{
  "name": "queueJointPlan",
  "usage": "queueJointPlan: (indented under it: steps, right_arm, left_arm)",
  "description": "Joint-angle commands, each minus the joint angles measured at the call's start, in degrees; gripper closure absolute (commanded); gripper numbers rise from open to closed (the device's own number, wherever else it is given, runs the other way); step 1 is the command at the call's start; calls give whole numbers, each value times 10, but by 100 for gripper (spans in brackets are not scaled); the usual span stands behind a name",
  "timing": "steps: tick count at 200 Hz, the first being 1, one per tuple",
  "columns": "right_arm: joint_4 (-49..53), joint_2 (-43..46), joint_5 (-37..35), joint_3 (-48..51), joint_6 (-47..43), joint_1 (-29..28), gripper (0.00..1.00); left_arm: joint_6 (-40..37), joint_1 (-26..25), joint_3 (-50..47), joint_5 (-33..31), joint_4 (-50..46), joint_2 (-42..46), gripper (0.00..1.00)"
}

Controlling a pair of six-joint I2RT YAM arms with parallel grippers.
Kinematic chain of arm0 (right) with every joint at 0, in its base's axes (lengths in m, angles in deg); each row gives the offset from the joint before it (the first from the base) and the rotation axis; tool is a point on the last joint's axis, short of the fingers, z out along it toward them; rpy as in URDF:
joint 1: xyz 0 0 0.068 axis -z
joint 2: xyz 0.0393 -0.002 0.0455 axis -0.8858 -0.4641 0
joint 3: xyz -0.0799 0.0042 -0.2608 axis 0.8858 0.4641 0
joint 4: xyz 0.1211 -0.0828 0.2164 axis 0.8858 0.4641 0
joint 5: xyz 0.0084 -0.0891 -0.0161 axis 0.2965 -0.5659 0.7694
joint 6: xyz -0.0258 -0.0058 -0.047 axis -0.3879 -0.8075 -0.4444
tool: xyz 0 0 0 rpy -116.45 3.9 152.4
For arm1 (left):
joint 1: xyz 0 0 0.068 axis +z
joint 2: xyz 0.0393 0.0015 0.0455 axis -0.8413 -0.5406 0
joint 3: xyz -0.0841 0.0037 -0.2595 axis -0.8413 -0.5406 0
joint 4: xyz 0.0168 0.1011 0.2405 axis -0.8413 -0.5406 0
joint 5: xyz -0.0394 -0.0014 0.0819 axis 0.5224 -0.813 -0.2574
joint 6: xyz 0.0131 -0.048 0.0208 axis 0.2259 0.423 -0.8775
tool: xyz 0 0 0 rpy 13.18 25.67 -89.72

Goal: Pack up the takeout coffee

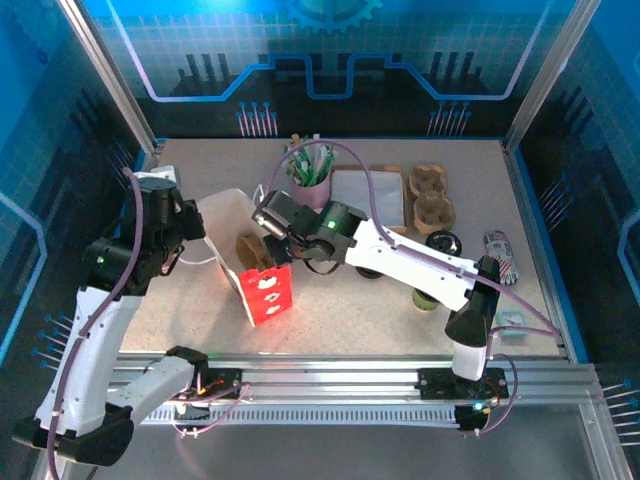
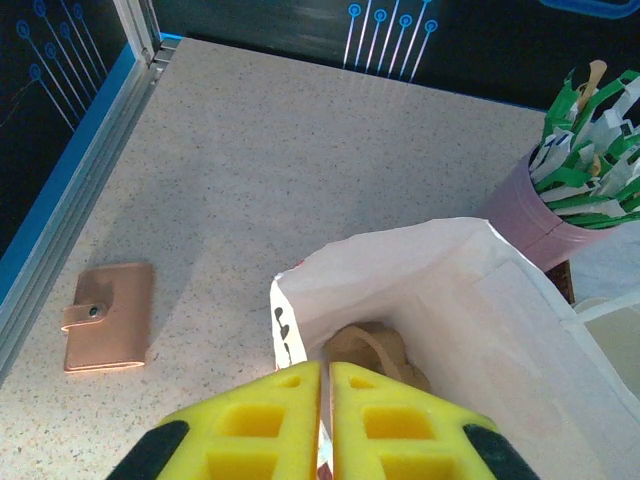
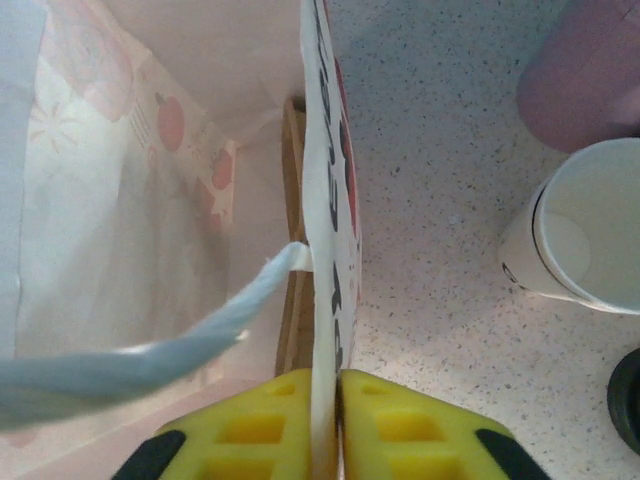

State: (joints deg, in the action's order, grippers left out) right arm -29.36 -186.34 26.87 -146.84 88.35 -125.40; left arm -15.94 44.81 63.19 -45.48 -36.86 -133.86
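A: Eyes on the takeout coffee [image 3: 580, 230]: the plain white cup stands upright on the table [image 3: 440, 300], mouth open to the camera. It is outside the paper bag [image 3: 120, 200], near the bag's printed wall but not touching it.

B: And it has neighbours. The pink cup [image 3: 580, 70] sits just beyond it, and the black lid [image 3: 626, 395] peeks in at the frame's edge on the nearer side.

A: The right gripper [image 3: 325, 420] isn't on the cup at all. Its yellow fingers are pinched tight on the bag's wall, with the thin paper running straight up between them.

B: Over at the opposite rim, the left gripper [image 2: 325, 400] has its fingers closed to a sliver, and the bag's edge runs free below them. In the overhead view the bag's mouth stands open between the two arms.

A: Down inside the bag lies a brown cardboard cup carrier [image 2: 370, 350], and a pale paper handle [image 3: 150, 350] droops across the opening.

B: Further out in the left wrist view, green-and-white sticks [image 2: 585, 150] bristle from the pink cup just beside the bag. A tan wallet [image 2: 108, 315] lies flat near the table's blue edge, well apart from everything.
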Motion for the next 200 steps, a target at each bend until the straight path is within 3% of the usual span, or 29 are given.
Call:
queueJointPlan:
  steps: [1, 38, 79, 99, 145, 200]
  right_arm:
    - [12, 9, -4, -17, -70, 10, 90]
    - [-1, 43, 2, 10, -155, 20, 100]
    - [-47, 125, 52, 76, -260, 45, 100]
    - [-70, 157, 78, 114, -301, 55, 100]
    - [-105, 195, 115, 177, -322, 58, 100]
    - [-233, 313, 115, 352, -348, 21, 100]
  left_arm:
    - [4, 5, 21, -2, -18, 9, 86]
    - [13, 5, 33, 19, -34, 16, 68]
    - [-1, 5, 51, 42, -62, 10, 51]
    - [-5, 5, 45, 68, -68, 13, 49]
    - [3, 5, 20, 211, -73, 25, 48]
    - [-14, 4, -53, 219, -24, 131, 44]
